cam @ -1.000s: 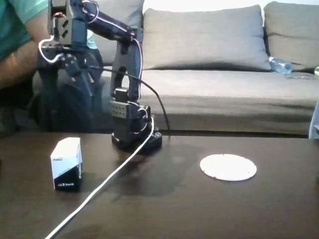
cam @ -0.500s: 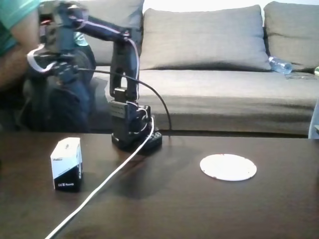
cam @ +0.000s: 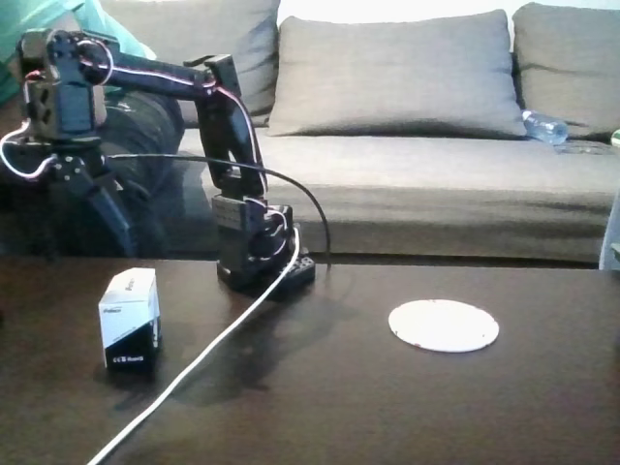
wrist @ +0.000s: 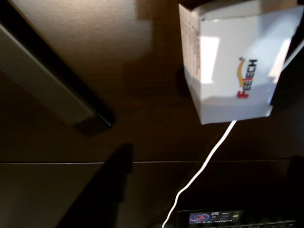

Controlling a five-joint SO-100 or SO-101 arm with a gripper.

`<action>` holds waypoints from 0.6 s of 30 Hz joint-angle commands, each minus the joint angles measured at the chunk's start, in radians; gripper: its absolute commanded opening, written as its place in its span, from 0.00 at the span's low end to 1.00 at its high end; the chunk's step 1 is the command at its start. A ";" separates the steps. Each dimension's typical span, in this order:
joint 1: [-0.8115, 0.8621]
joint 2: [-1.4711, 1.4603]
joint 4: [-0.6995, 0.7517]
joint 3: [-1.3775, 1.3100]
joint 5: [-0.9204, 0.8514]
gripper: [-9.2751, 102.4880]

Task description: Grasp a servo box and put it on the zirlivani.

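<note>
The servo box (cam: 129, 318) stands upright on the dark table at the left, white on top and black below. In the wrist view its white top (wrist: 232, 66) with a red and black logo sits at the upper right. The zirlivani (cam: 444, 325), a flat white disc, lies on the table to the right, well apart from the box. My gripper (cam: 89, 232) hangs above and behind the box, a little to its left, open with nothing in it. One dark finger (wrist: 61, 90) runs diagonally at the left of the wrist view, clear of the box.
The arm's base (cam: 260, 262) stands mid-table behind the box. A white cable (cam: 208, 349) runs from it to the front edge, passing right of the box. A grey sofa (cam: 407, 145) and a person's teal sleeve (cam: 58, 15) are behind.
The arm has swung to the left and stretched out. The gripper has dropped lower, toward the box. The box and the disc have not moved.
</note>
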 commanded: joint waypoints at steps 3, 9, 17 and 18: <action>-0.021 0.008 0.055 0.023 -0.048 0.44; -0.021 0.008 0.048 0.080 -0.060 0.44; -0.037 -0.005 0.041 0.106 -0.052 0.44; -0.038 -0.005 0.041 0.106 -0.049 0.44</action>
